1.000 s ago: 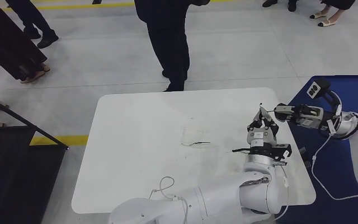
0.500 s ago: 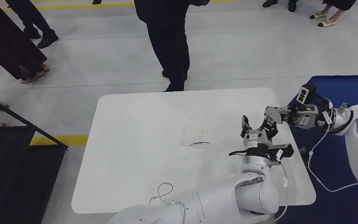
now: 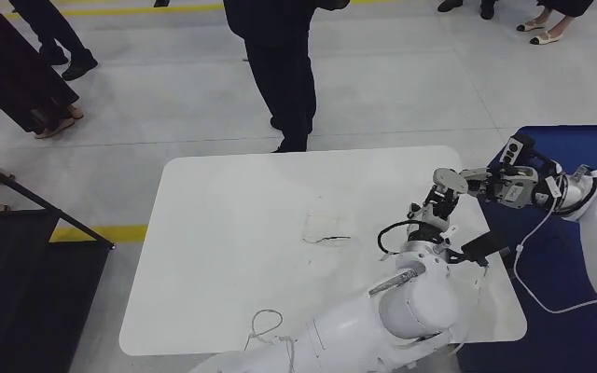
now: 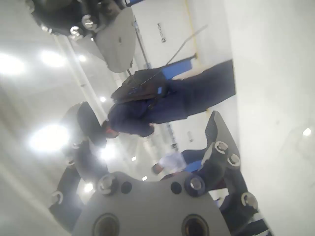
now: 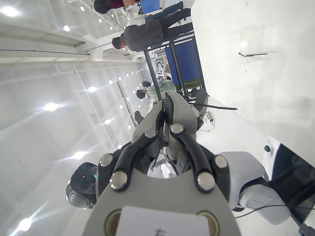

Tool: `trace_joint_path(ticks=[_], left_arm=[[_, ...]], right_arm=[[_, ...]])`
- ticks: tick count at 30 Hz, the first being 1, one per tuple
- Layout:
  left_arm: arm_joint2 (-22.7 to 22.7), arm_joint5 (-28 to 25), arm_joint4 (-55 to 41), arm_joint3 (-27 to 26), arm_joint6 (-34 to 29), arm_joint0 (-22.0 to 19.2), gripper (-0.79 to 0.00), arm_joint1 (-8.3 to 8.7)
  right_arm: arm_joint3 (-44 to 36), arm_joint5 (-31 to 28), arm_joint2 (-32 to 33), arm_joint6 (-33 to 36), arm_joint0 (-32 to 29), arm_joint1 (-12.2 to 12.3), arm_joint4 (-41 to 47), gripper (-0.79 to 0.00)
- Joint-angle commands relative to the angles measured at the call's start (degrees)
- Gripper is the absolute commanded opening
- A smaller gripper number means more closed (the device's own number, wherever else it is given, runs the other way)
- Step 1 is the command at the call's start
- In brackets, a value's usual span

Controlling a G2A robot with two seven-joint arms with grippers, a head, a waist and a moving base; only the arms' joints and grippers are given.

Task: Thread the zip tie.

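Zip tie [image 3: 326, 240] lying flat near centre of table [image 3: 233, 270], well apart from both grippers. Left gripper [image 4: 147, 116] spread wide, empty; right gripper [image 5: 168, 99] pressed closed, contents undeterminable. Probably light, thin, springy: best pinched beside its head, tail left free.

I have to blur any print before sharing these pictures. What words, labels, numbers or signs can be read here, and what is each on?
None can be read.
Dark print with a round mark on a white surface in the room behind: too blurred.
Small sign farther back: too blurred.
White label on the right wrist mount: print cut off at the edge.
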Motion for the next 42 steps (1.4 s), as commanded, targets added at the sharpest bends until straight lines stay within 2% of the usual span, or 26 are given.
trace_joint_path(ticks=[1, 3, 4, 12, 13, 14, 18, 22, 31, 32, 35, 37, 40, 42], left_arm=[[-5.20, 2.74, -7.80, -3.83, 7.05, 3.28, 0.000, 0.76], [-10.72, 5.20, -16.55, -7.15, 12.92, 6.63, 0.000, 1.53], [-11.50, 5.35, -18.17, -7.57, 14.15, 7.12, 0.000, 1.69], [-11.50, 5.35, -18.17, -7.57, 14.15, 7.12, 0.000, 1.69], [-12.30, 5.55, -23.96, -7.95, 15.88, 8.37, 0.000, 1.76], [-13.87, 4.42, -34.27, -8.42, 18.28, 9.07, 0.000, 1.97], [-19.33, 4.59, -61.10, -7.66, 20.57, 9.14, 0.000, 2.17], [-22.74, 4.08, -81.26, -4.81, 23.47, 8.64, 0.000, 2.47], [-23.04, 4.07, -82.73, -4.44, 23.43, 8.60, 0.000, 2.49], [-23.12, 4.22, -85.83, -4.48, 24.37, 9.32, 0.000, 2.58], [-22.82, 6.55, -85.22, -3.19, 24.21, 8.32, 0.000, 2.87], [-22.47, 7.91, -84.99, -1.78, 24.16, 7.71, -0.366, 2.76], [-23.07, 7.68, -88.45, -0.05, 24.52, 6.75, -0.486, 2.58], [-22.92, 8.20, -88.20, 0.85, 24.60, 6.11, -0.499, 2.54]], right_arm=[[0.75, 0.34, -0.86, -0.33, 0.34, 0.22, 1.93, -0.785], [1.41, 0.62, -1.80, -0.61, 0.88, 0.64, 3.52, -0.785], [1.41, 0.62, -1.80, -0.61, 0.88, 0.64, 3.52, -0.785], [0.31, 0.39, -1.78, -0.70, -0.04, 0.56, 4.88, -0.785], [0.13, 0.70, -1.70, -0.69, -0.50, 0.59, 6.26, -0.785], [-0.24, 0.95, -1.93, -0.94, -0.94, 0.66, 7.67, -0.785], [-1.15, 2.96, -3.06, -2.95, -1.70, 1.37, 13.07, -0.785], [-0.98, 5.51, -4.44, -5.49, -1.59, 2.27, 19.10, -0.785], [-1.03, 5.65, -4.52, -6.11, -1.54, 2.46, 19.41, -0.785], [-1.62, 5.29, -4.58, -7.04, -2.00, 2.35, 19.95, -0.785], [-3.24, 5.25, -4.37, -8.34, -3.11, 2.25, 20.96, -0.785], [-3.84, 5.32, -4.00, -8.73, -3.68, 2.26, 21.52, -0.785], [-4.55, 5.61, -3.56, -9.22, -4.37, 2.29, 21.93, -0.785], [-5.04, 5.82, -3.31, -9.23, -4.88, 2.33, 21.97, -0.785]])
